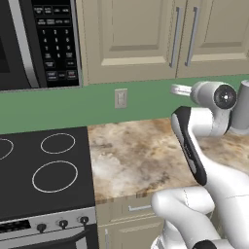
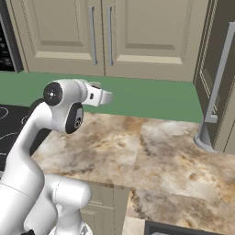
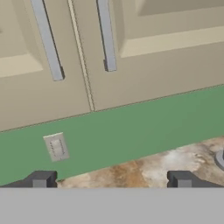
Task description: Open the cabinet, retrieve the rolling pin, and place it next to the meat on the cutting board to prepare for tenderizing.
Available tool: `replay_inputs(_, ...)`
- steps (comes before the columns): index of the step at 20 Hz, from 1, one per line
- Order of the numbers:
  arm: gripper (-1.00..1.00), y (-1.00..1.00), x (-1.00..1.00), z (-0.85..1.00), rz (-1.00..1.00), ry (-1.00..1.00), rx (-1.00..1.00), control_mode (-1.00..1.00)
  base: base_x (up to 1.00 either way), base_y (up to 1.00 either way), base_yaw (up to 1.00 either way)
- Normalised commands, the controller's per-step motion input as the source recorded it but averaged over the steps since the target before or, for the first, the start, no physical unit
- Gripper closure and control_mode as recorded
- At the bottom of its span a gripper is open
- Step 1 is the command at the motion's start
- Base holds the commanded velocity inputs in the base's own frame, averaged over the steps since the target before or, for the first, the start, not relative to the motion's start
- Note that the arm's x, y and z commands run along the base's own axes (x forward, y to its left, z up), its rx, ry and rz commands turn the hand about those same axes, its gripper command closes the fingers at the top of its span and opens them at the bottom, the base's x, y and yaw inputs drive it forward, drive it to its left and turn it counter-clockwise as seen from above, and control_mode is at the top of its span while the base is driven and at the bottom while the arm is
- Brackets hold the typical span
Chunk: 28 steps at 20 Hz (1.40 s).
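While doors stay shut: first step of task, nothing opened yet.
Cabinet [image 3: 131, 65]: closed, both doors flush; sits at 12 o'clock above green backsplash, so pin presumably hidden inside.
Handles: two vertical bars [image 3: 106, 37] flanking the door seam, at 11 and 12 o'clock in hand view; placed near the seam so each door swings outward from the middle.
Gripper [image 3: 111, 180]: held level over counter [image 2: 151, 151], below cabinet, aimed at wall; fingertips [image 3: 41, 179] spread wide, holding nothing, likely readied to straddle a bar.
Gripper in right base view [image 2: 102, 96]: at 10 o'clock, well apart from handles, under door bottoms.
Rolling pin, meat, board: whereabouts cannot tell.
Outlet [image 3: 57, 148]: at 8 o'clock on backsplash, irrelevant to reach.
Next need: rise toward a bar, judged from low hand height.
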Motion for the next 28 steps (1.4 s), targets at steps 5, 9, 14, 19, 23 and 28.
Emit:
replay_inputs(5,-1.00,-0.02,0.00,0.00,0.00,0.00,0.00,-1.00,0.00,0.00,0.00)
replay_inputs(9,-1.00,-0.03,0.00,0.00,0.00,0.00,0.00,-1.00,0.00,0.00,0.00)
replay_inputs(14,-1.00,-0.04,0.01,0.00,0.00,0.01,0.00,-1.00,0.00,0.00,0.00)
replay_inputs(19,-1.00,-0.37,0.11,0.00,0.01,0.04,0.06,-1.00,0.00,0.00,0.00)
replay_inputs(23,-1.00,-0.55,0.08,0.02,0.11,0.07,0.12,-1.00,0.00,0.00,0.00)
replay_inputs(28,-1.00,-0.55,0.08,0.15,0.11,-0.07,0.12,-1.00,0.00,0.00,0.00)
